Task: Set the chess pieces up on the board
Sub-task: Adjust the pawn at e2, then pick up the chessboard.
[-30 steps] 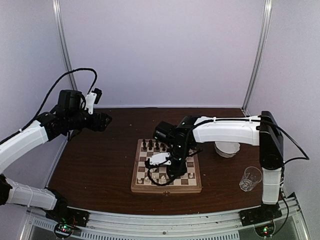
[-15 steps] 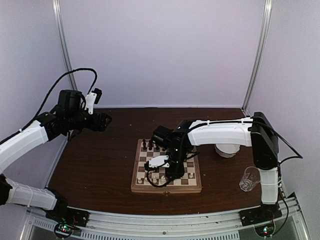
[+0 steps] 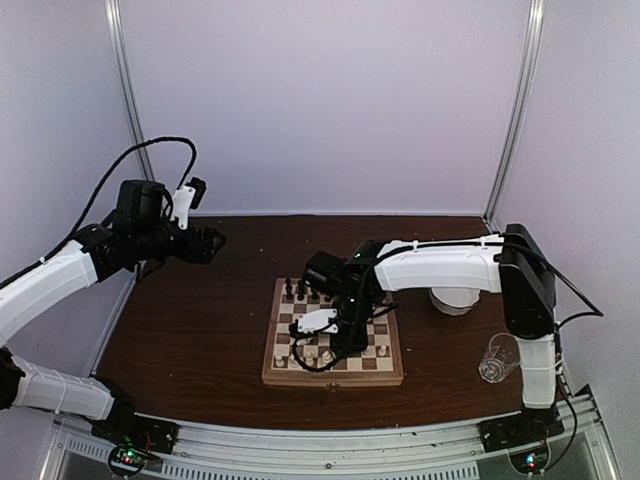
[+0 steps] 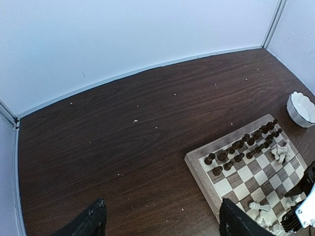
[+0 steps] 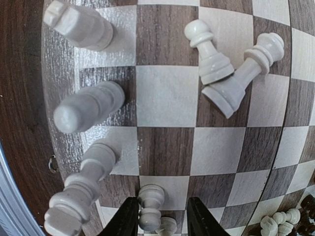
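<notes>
The board (image 3: 333, 378) lies at the table's middle. Dark pieces (image 3: 308, 291) stand in rows along its far edge; they also show in the left wrist view (image 4: 241, 145). Cream-white pieces (image 5: 88, 105) stand along the near edge, and two white pieces (image 5: 229, 73) lie toppled on the squares. My right gripper (image 3: 330, 345) is low over the board's near side. In the right wrist view it (image 5: 160, 221) is open around an upright white piece (image 5: 150, 206), which touches the left finger. My left gripper (image 3: 210, 243) hangs open and empty high over the table's left; it (image 4: 165, 223) holds nothing.
A white scalloped bowl (image 3: 455, 298) stands right of the board, also in the left wrist view (image 4: 301, 108). A clear glass (image 3: 499, 357) stands near the front right. More white pieces (image 4: 280, 153) cluster on the board's right side. Walls enclose the table.
My right arm has shifted left and lowered over the board's near rows. The left arm has not moved.
</notes>
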You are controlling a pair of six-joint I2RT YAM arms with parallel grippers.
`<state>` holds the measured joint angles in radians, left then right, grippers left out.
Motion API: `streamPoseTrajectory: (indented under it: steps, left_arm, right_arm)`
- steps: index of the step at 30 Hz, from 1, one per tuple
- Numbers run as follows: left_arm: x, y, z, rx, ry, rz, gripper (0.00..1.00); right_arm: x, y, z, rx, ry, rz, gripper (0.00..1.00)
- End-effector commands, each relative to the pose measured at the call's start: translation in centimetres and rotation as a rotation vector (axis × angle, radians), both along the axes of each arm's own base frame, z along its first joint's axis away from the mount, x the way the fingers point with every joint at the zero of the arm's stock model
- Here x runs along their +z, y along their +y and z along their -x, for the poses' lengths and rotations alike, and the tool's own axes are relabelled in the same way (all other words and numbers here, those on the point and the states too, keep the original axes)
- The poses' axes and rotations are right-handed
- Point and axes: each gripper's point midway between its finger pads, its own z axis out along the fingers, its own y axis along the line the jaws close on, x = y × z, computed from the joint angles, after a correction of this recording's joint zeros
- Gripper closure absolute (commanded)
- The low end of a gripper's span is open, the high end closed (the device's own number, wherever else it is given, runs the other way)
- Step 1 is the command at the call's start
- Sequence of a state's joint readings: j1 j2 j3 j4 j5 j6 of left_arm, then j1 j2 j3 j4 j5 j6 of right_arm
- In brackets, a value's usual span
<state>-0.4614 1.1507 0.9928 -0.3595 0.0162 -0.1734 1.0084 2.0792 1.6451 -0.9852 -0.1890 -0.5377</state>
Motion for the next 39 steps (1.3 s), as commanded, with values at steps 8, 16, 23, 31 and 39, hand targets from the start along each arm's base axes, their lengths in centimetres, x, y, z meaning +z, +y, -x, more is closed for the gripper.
streamPoseTrajectory:
  steps: [8, 16, 23, 31, 39]
  left_arm:
    - [1.1, -0.5, -0.5, -0.021, -0.036, 0.018, 0.21]
    - [1.0, -0.7, -0.5, -0.034, -0.03, 0.023, 0.21]
    - [-1.2, -2.6, -0.2, -0.088, 0.091, 0.06, 0.25]
    - [-2.1, -8.7, 2.5, -0.254, 0.203, 0.069, 0.29]
    - [-3.7, -13.1, 4.6, -0.31, 0.256, 0.093, 0.3]
  right_arm:
    - [-0.2, 0.3, -1.7, -0.048, -0.038, -0.002, 0.64]
    - [2.0, 0.6, -0.3, -0.022, 0.018, -0.053, 0.62]
    - [8.6, -0.6, -1.0, -0.039, -0.037, -0.162, 0.58]
    - [10.0, -6.9, -8.0, -0.272, -0.092, -0.219, 0.6]
    - [7.5, -8.3, -10.7, -0.319, -0.131, -0.193, 0.63]
